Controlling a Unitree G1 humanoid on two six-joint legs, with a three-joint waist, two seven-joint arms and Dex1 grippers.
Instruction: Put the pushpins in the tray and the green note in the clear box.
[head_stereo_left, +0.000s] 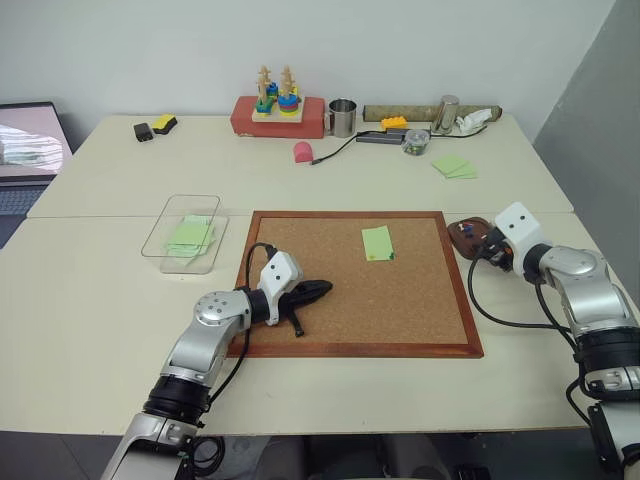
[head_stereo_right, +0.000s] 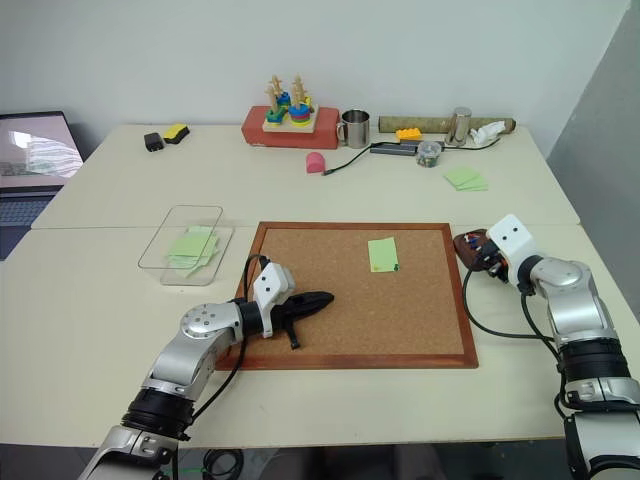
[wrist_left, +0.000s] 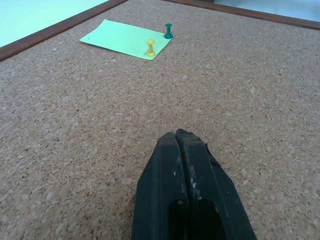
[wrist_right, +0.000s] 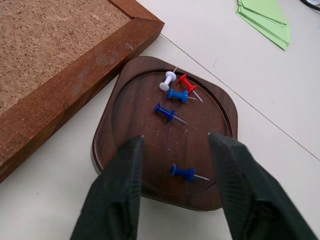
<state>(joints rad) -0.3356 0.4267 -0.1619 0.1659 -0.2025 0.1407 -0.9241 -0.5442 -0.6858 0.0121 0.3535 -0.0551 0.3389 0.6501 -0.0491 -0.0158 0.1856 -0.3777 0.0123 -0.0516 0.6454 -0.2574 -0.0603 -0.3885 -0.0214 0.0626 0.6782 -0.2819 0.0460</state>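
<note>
Left gripper (head_stereo_left: 318, 290) is lying low over the cork board (head_stereo_left: 420, 320) at lower centre of the head view, its two black fingers (wrist_left: 167, 180) pressed flat together, gripping nothing. Right gripper (wrist_right: 175, 145) is hovering at the right edge of the head view just above the tray (wrist_right: 120, 100), fingers spread apart with nothing between them.

The tray is sitting just off the board's right frame, on the table (head_stereo_left: 100, 300); it is a dark reddish-brown rounded-square dish with a raised lip. Five pushpins are lying loose in it: three blue pushpins (wrist_right: 182, 172), a white pushpin (wrist_right: 168, 80) and a red pushpin (wrist_right: 186, 83), the last two touching.

Further up, the green note (head_stereo_left: 377, 243) is lying flat on the board at upper centre-right, a thin pale-green square. A yellow pushpin (wrist_left: 150, 47) is standing in its corner, a dark green pushpin (wrist_left: 169, 31) in the next corner.

The clear box (head_stereo_left: 160, 235) is sitting left of the board, green notes showing inside. A pile of green notes (head_stereo_left: 455, 166) is lying at the upper right.
</note>
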